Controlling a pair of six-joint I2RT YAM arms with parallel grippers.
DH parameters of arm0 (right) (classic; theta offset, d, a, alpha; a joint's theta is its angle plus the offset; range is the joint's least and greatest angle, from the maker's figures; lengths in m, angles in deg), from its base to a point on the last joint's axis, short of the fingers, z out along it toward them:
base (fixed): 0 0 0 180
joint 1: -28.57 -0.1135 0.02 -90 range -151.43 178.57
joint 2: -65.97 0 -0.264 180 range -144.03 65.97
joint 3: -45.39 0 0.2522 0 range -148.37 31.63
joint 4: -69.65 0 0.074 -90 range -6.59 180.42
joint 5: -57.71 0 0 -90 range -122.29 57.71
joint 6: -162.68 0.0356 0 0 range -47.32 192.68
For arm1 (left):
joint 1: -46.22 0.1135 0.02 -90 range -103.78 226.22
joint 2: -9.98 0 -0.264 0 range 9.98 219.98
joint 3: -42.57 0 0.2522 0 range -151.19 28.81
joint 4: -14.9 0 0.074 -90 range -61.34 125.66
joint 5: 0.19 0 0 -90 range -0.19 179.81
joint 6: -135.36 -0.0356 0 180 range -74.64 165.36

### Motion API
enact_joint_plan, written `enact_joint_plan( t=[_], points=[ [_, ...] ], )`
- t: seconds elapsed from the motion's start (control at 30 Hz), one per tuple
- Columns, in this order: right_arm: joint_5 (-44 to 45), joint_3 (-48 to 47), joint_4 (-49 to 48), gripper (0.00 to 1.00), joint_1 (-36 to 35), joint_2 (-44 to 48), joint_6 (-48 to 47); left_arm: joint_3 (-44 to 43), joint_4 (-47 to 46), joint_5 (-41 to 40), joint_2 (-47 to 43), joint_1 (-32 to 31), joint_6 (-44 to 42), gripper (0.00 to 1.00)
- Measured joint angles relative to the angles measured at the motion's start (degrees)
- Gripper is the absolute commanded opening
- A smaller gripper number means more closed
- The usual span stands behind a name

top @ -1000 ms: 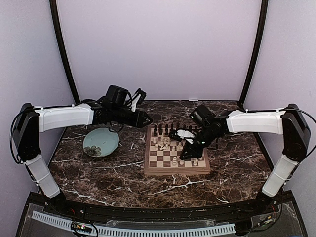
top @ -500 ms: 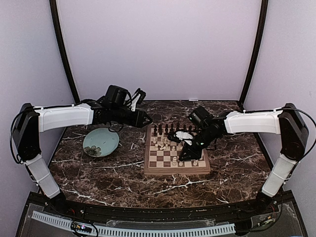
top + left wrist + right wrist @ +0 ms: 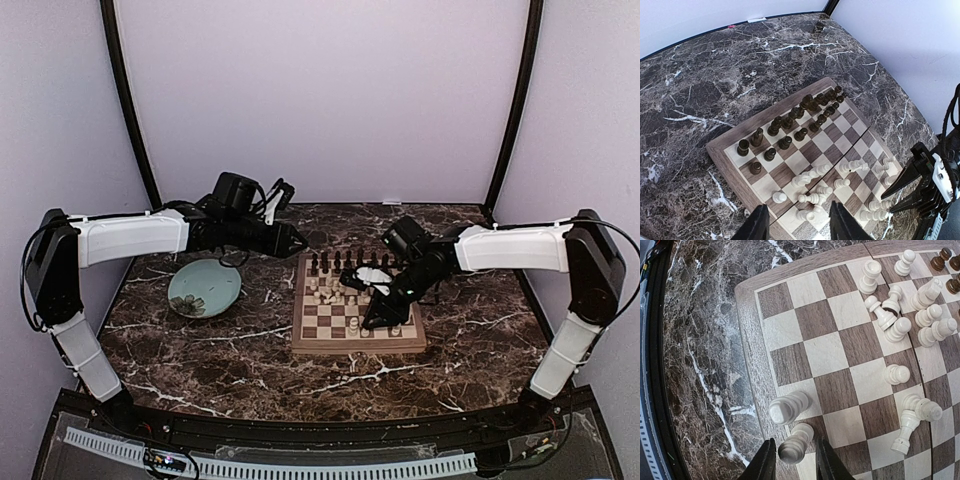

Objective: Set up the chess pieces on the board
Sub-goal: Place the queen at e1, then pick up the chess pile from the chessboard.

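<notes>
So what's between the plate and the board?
Nothing but bare marble tabletop lies between the plate and the board, as the top view shows.

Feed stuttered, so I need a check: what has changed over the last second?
The right pincer opened slightly over the board's near right squares; nothing was visibly taken hold of or let go. The left pincer, the chess pieces and the plate stayed put.
</notes>
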Motion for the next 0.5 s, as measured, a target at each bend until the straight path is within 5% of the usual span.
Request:
enact_joint_plan(
  t=[0.5],
  points=[
    [4.3,-8.1,0.1,0.33,5.3,-0.5,3.6,0.0,0.0,0.5,0.0,0.0,0.0,0.43]
  ],
)
